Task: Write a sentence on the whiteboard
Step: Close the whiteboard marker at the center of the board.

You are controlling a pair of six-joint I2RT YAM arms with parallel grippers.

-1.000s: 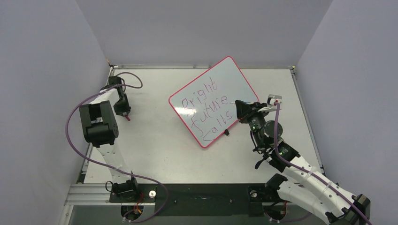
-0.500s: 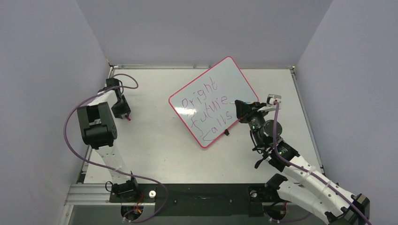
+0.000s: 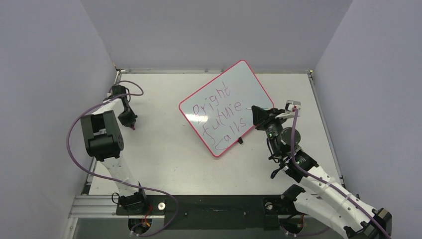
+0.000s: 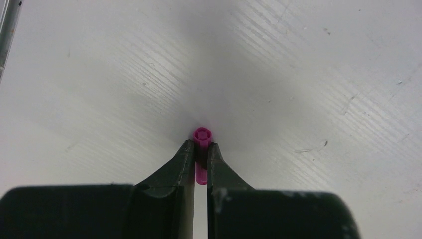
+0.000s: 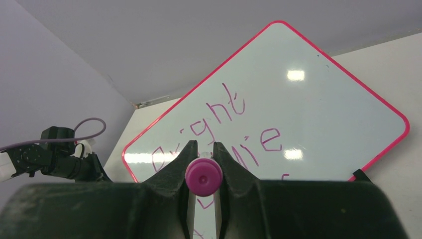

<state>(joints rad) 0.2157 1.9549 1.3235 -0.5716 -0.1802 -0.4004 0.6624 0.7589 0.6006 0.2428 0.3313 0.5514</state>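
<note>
Magenta handwriting, the sentence (image 3: 219, 117), runs in three slanted lines across the whiteboard (image 3: 234, 82), which sits turned like a diamond on the far middle of the tabletop (image 3: 164, 154), one corner toward the far wall. From above the lines read "Bright", "future", "calls", though the letters are thin and rough, and the end of the last line lies just beside the right hand (image 3: 254, 112), so any closing dot cannot be made out. In the right wrist view only "ight" and the tail of the middle line show cleanly; the fingers (image 5: 180, 162) cover the rest, and the third line is almost wholly hidden. That hand is clamped on a marker (image 5: 203, 178), of which only the round magenta end shows; whether its tip touches the board cannot be told. A small black clip (image 3: 240, 140) shows at the board's near right edge, and the lower corner is cut off in the wrist view. Well apart at far left, the left hand (image 4: 200, 145) is pinched tight on a small magenta cap (image 4: 202, 135) low over bare tabletop; whether the cap touches the surface is unclear
</note>
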